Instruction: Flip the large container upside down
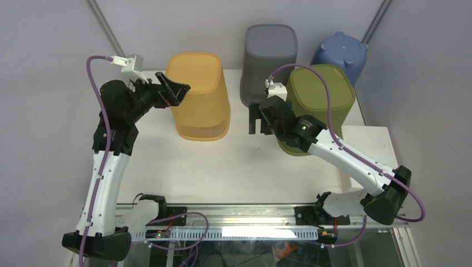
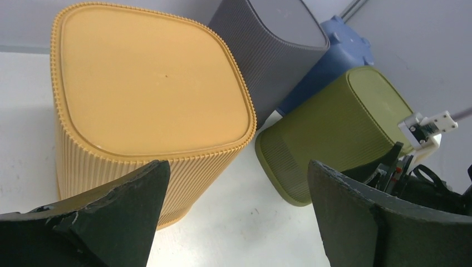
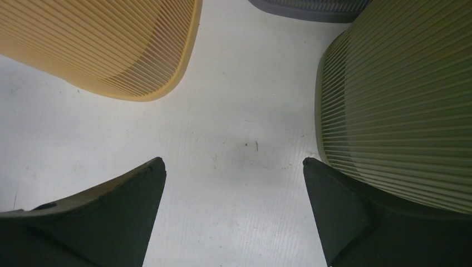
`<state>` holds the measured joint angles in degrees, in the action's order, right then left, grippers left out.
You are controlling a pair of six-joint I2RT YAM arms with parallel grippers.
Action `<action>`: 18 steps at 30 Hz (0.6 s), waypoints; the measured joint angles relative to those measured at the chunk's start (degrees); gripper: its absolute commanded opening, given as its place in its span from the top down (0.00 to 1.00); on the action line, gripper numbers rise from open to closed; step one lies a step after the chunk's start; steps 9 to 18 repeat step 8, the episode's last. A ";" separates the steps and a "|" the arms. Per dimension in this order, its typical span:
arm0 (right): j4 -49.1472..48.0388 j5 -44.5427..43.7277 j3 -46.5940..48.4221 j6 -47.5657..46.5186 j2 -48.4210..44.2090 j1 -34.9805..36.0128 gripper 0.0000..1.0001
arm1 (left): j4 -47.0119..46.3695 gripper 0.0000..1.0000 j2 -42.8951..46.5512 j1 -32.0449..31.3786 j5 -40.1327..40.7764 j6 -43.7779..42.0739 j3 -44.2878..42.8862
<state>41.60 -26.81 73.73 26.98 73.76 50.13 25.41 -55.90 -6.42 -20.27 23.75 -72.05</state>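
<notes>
A large yellow ribbed container point(image 1: 197, 94) stands on the white table with its flat base up; it also shows in the left wrist view point(image 2: 144, 89) and the right wrist view point(image 3: 111, 44). My left gripper point(image 1: 177, 92) is open and empty, raised beside the container's upper left side; in its own view point(image 2: 239, 167) the jaws stand wide apart with the containers beyond them. My right gripper point(image 1: 256, 127) is open and empty, raised between the yellow container and an olive green container point(image 1: 320, 105). In the right wrist view point(image 3: 234, 161) its right finger point(image 3: 334, 206) is close to the green container's point(image 3: 401, 94) lower rim.
A grey ribbed container point(image 1: 271, 55) stands base up at the back, and a blue container point(image 1: 340, 53) sits behind the green one at the back right. The table point(image 1: 222, 167) ends just right of the green container. A narrow strip of table separates yellow and green.
</notes>
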 measured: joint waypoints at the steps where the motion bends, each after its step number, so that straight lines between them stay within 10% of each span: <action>1: -0.13 0.00 -0.37 -0.07 -0.13 0.00 0.01 | -0.26 0.01 0.09 0.00 -0.42 -0.33 0.44; 18: -1.14 -0.09 -1.16 -0.09 -0.94 0.00 0.01 | -1.01 0.01 1.03 0.00 -1.07 -1.22 3.17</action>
